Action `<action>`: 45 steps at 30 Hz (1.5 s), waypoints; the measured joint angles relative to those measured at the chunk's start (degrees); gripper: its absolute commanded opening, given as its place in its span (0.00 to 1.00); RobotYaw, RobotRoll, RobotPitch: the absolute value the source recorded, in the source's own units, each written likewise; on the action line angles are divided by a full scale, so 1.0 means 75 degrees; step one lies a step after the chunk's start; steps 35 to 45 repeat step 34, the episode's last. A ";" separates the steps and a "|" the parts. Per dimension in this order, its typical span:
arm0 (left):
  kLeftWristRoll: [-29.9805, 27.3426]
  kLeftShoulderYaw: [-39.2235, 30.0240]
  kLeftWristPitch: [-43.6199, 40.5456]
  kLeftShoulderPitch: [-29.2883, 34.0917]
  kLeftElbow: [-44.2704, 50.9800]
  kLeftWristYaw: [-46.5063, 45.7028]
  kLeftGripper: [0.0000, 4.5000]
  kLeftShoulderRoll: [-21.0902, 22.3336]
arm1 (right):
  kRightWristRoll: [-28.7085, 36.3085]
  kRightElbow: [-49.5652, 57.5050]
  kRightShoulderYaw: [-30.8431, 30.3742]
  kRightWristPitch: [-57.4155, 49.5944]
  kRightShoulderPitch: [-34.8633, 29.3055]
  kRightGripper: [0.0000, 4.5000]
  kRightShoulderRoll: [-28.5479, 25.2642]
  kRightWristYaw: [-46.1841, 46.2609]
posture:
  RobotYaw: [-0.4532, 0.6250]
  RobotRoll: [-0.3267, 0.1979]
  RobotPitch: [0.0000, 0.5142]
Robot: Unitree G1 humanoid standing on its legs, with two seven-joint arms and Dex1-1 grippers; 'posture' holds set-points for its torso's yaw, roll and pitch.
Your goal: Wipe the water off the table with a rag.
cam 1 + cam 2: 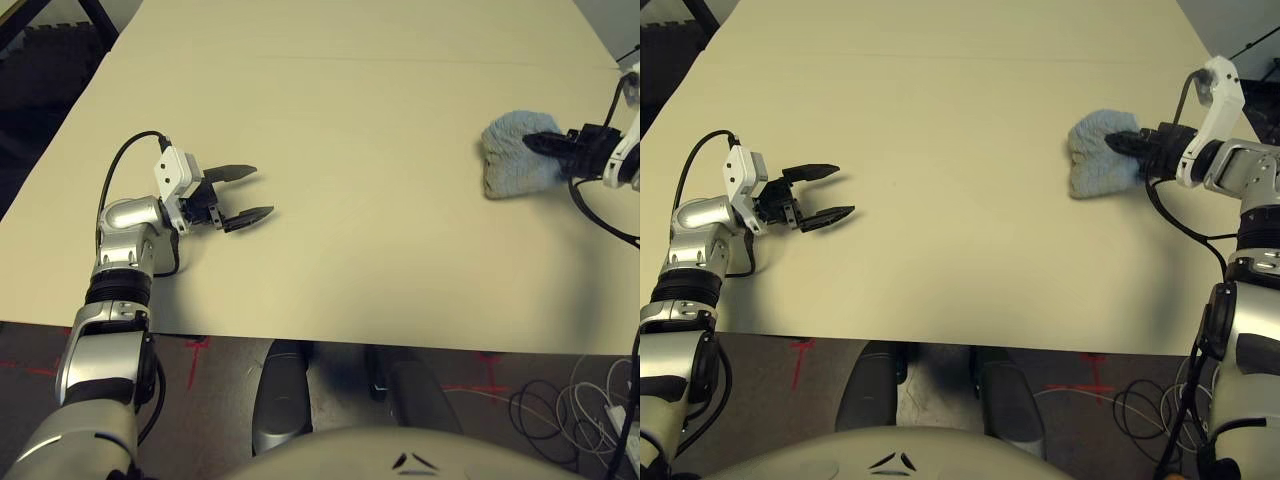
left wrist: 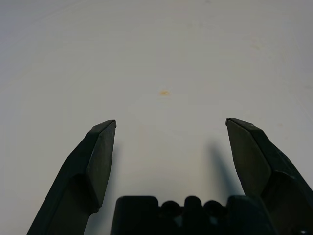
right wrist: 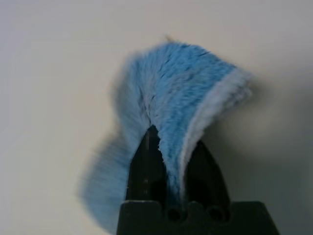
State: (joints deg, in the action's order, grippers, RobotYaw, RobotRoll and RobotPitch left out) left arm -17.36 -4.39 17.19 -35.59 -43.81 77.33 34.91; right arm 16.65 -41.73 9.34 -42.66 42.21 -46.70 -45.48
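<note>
Left gripper [image 1: 252, 192] sits low over the table [image 1: 350, 290] on the near left side, its 2 black fingers spread wide, nothing between them. Left wrist view shows 1 tiny yellow-orange spot on the bare top just ahead of the fingertips, thin and faint, far smaller than the finger gap. Farther back on the right, right gripper [image 1: 1124, 143] is clamped tight on the rag [image 1: 1095, 155], a fold pinched between both fingers. Rag is light blue-grey terry, fluffy, bunched and lumpy, paler edge hem showing, resting on the table near the right edge. Thin seam line [image 1: 300, 58] crosses the far tabletop.
</note>
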 measured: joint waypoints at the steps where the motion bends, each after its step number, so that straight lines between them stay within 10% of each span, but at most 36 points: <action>1: 0.0000 0.0000 0.0000 -0.0001 -0.0002 0.0005 1.00 -0.0001 | -0.0207 -0.0041 -0.0125 0.0434 -0.0103 0.39 0.0015 0.0090 | 0.54 0.62 0.40; 8: -0.0029 -0.0127 -0.0286 -0.0047 -0.0007 -0.0291 1.00 -0.0026 | -0.0885 -0.1007 -0.0174 0.3183 -0.0085 1.00 0.0018 0.0738 | 0.53 0.62 0.38; 27: 0.0090 -0.2119 -0.0324 -0.1500 -0.1951 -0.6112 1.00 0.0355 | 0.0005 -0.2981 0.2180 0.7226 0.0735 1.00 0.0040 0.2326 | 0.58 0.62 0.34; 45: 0.0238 -0.2130 0.0025 -0.1503 -0.2346 -0.6603 1.00 0.0420 | 0.0050 -0.3193 0.2199 0.7349 0.0715 1.00 0.0393 0.2471 | 0.58 0.62 0.33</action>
